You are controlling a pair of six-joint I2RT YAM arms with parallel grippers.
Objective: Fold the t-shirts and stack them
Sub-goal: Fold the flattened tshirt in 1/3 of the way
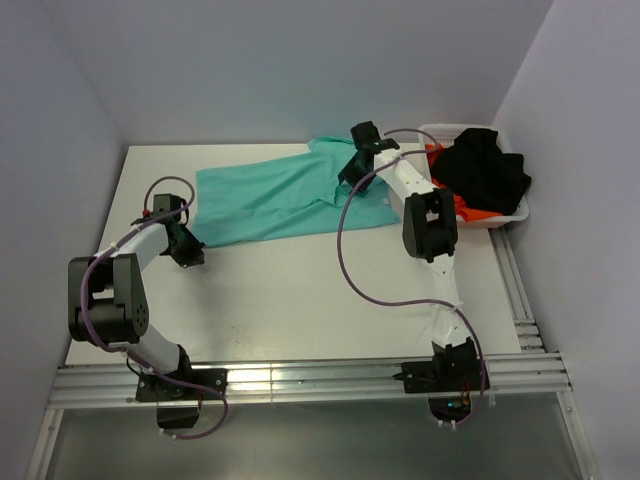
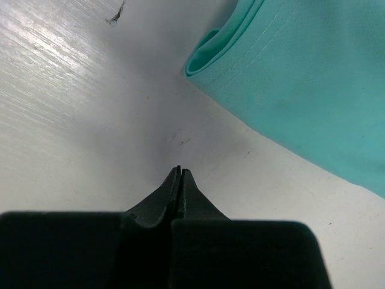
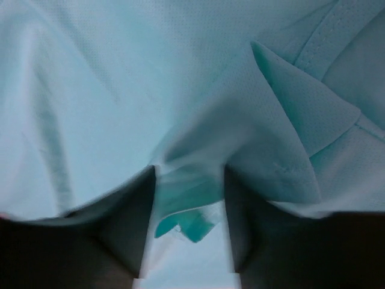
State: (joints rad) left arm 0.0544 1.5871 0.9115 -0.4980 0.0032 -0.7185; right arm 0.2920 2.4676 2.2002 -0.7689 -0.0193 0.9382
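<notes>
A teal t-shirt [image 1: 270, 200] lies spread across the far half of the white table [image 1: 300, 300], with a folded hem corner [image 2: 207, 51] in the left wrist view. My left gripper [image 1: 190, 255] [image 2: 180, 170] is shut and empty, resting low on bare table just off the shirt's near left corner. My right gripper [image 1: 352, 180] [image 3: 188, 171] is down on the shirt's right part near the collar. It is open, and a bunch of teal fabric [image 3: 192, 211] rises between its fingers. A black t-shirt [image 1: 485, 170] and an orange one [image 1: 470, 208] lie in the basket.
A white basket [image 1: 505, 218] stands at the table's far right corner against the wall. Grey walls close in the left, back and right sides. Aluminium rails [image 1: 300, 380] run along the near edge by the arm bases.
</notes>
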